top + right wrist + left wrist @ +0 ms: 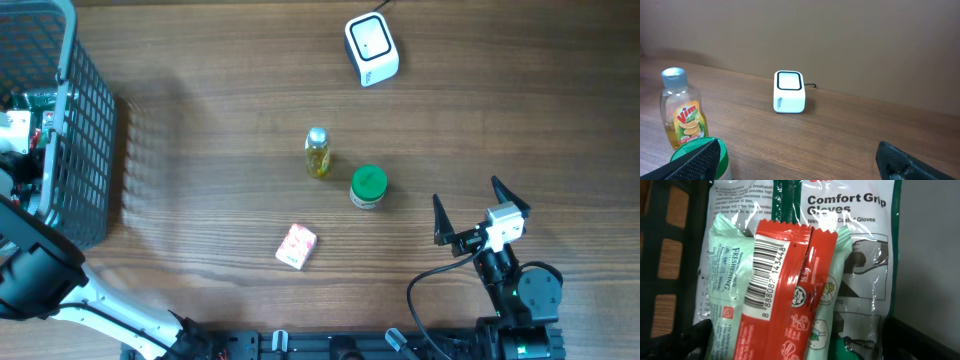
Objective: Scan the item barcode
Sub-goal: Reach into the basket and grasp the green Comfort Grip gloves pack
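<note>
Red packet lies barcode-up on the basket pile, mid-frame, so left tool hangs wide open over it, probably to grab; right tool sits open lower right, well apart from scanner.

The glove packet reads "Comfort Grip Gloves" in bold black, with smaller print beneath that is partly hidden. The red sachet carries a barcode numbered 8 888082 143448. The pale green packet says "FRESHENING". The bottle label reads "Vim".
</note>
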### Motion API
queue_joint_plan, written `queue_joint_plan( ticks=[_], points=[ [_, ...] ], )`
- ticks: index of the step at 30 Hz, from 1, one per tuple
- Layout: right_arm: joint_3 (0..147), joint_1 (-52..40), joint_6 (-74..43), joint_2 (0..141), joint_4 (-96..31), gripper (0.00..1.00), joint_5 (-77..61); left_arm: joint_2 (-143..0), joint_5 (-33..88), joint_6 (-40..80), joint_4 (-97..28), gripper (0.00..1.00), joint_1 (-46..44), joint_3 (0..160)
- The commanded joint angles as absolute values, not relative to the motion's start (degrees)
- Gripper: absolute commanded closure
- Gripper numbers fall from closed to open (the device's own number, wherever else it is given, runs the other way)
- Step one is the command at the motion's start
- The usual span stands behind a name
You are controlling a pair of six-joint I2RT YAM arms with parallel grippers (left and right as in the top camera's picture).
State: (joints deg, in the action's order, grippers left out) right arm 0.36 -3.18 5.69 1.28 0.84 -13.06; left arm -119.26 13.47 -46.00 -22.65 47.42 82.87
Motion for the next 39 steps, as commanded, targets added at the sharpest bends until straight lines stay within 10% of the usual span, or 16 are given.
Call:
queue_joint_plan(
  ticks=[1, 26, 34, 39],
  points=[
    [0.3, -3.2, 6.0, 1.3, 1.0, 0.00, -13.4, -121.2, 17.3, -41.7, -23.9, 0.00, 47.5, 86.0],
    [0.3, -3.2, 6.0, 1.3, 1.0, 0.00, -13.4, -126.4, 14.5, -47.5, -28.1, 0.00, 47.5, 88.3],
    [0.3, -3.2, 6.0, 1.3, 1.0, 0.00, -13.4, -126.5, 14.5, -46.0, -28.1, 0.45, 47.6, 88.1],
    [0.3, -3.2, 6.0, 1.3, 1.0, 0.00, -13.4, -126.5, 14.7, -44.7, -28.5, 0.96, 47.6, 88.1]
  ],
)
